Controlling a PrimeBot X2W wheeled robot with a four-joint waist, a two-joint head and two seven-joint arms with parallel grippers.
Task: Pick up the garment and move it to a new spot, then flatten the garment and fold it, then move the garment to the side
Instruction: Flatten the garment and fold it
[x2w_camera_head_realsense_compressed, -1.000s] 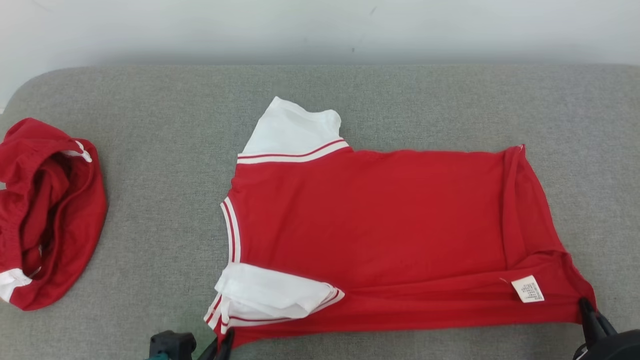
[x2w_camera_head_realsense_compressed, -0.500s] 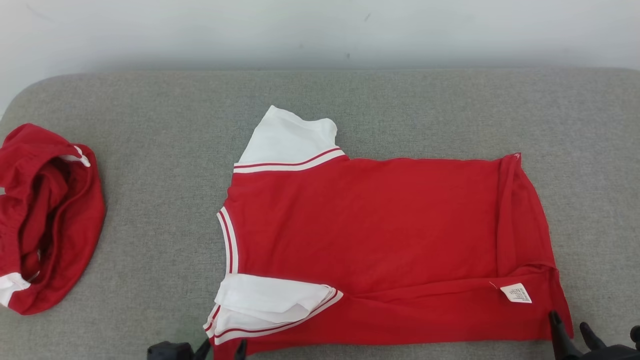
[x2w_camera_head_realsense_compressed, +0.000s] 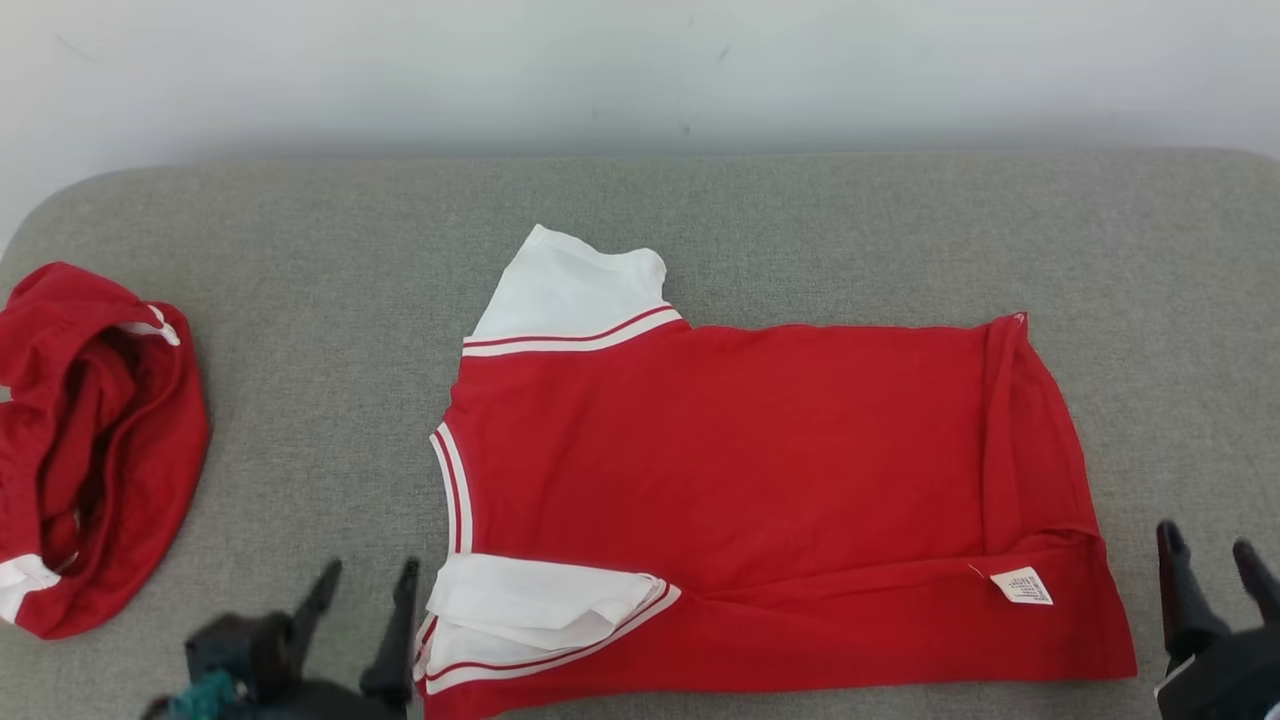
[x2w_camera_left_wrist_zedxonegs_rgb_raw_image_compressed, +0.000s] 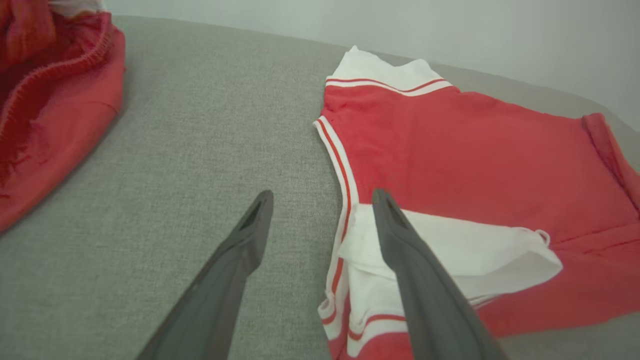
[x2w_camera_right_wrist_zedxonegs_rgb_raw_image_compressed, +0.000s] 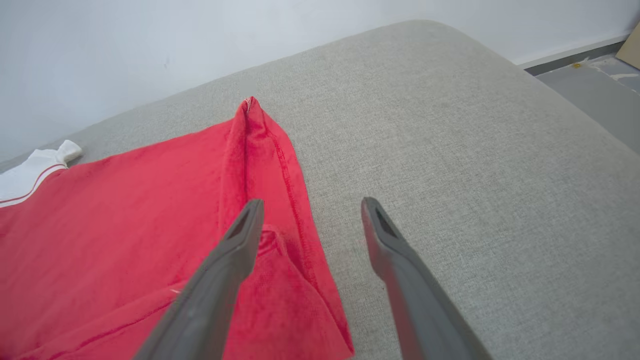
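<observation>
Jaws stand apart on both, empty: left gripper (x2w_camera_head_realsense_compressed: 366, 575) at the near left corner of the red shirt (x2w_camera_head_realsense_compressed: 740, 470), right gripper (x2w_camera_head_realsense_compressed: 1206, 540) just off its near right corner.

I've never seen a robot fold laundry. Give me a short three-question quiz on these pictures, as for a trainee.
1. True or false: the left pincer is clamped on the red T-shirt with white sleeves.
2. The small white care label lies nearest to: A the right pincer, B the left pincer, C the far white sleeve.
3. Fill in: the crumpled red garment lies at the robot's ____ end of the grey fabric cushion.
Key: 1 false, its jaws stand open; 2 A; 3 left.
</observation>
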